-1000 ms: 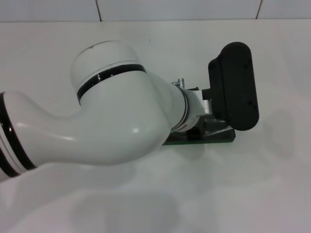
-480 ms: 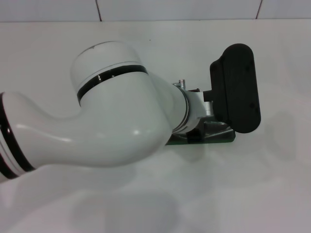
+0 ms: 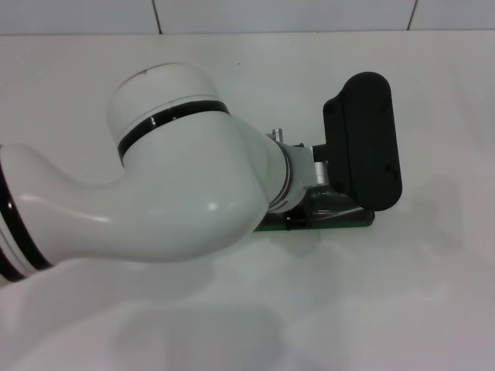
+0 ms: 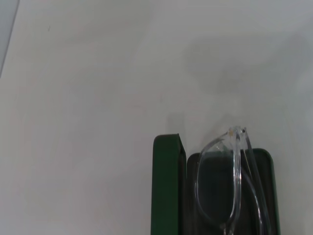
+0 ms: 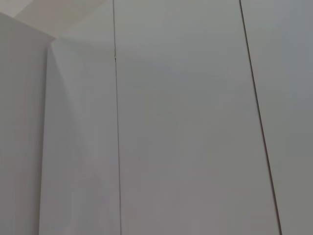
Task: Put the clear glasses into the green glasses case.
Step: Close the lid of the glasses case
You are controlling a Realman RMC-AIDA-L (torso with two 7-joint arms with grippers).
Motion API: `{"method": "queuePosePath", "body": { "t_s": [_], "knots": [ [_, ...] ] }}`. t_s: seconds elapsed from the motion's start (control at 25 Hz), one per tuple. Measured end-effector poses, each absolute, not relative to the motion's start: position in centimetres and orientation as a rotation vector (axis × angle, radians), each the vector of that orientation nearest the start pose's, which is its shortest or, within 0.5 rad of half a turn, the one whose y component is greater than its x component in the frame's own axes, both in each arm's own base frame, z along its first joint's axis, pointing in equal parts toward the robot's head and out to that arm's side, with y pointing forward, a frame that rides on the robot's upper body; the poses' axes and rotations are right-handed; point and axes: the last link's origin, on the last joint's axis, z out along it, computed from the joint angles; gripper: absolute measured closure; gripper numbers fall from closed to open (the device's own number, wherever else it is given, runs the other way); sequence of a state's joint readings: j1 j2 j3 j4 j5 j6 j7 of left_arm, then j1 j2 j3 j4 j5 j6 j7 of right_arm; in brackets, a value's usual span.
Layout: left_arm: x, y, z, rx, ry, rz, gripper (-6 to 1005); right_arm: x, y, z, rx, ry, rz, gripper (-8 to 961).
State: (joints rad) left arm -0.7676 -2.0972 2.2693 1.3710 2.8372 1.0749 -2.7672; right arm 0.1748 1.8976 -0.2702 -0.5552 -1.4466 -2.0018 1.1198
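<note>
A large white robot arm with black joint rings, the left arm [image 3: 186,193], reaches across a plain white table [image 3: 433,309] from the left side of the head view and fills most of it. Its wrist and black camera housing [image 3: 363,151] hang directly over the dark green rectangular hard glasses case [image 3: 352,221], of which only a thin green edge shows beneath. Compared with half a second ago, the wrist and black housing have shifted slightly toward the left and a little toward the front. The left gripper's fingers are hidden, so whether they are open or closed cannot be told. In the left wrist view, the fully transparent plastic glasses [image 4: 234,183] lie inside the open case's dark lining, with the green lid [image 4: 166,188] standing beside them. The right wrist view shows only white wall panels.
</note>
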Motion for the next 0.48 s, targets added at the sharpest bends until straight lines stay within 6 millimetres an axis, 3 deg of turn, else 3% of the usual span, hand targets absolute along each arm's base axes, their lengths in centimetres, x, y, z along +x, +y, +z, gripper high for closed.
{"method": "queuePosePath", "body": {
  "t_s": [0.48],
  "knots": [
    [-7.3,30.5,-13.2,-2.624,0.262,0.595,710,34.0,21.5,17.1,-1.945,0.255,1.189,937]
  ]
}}
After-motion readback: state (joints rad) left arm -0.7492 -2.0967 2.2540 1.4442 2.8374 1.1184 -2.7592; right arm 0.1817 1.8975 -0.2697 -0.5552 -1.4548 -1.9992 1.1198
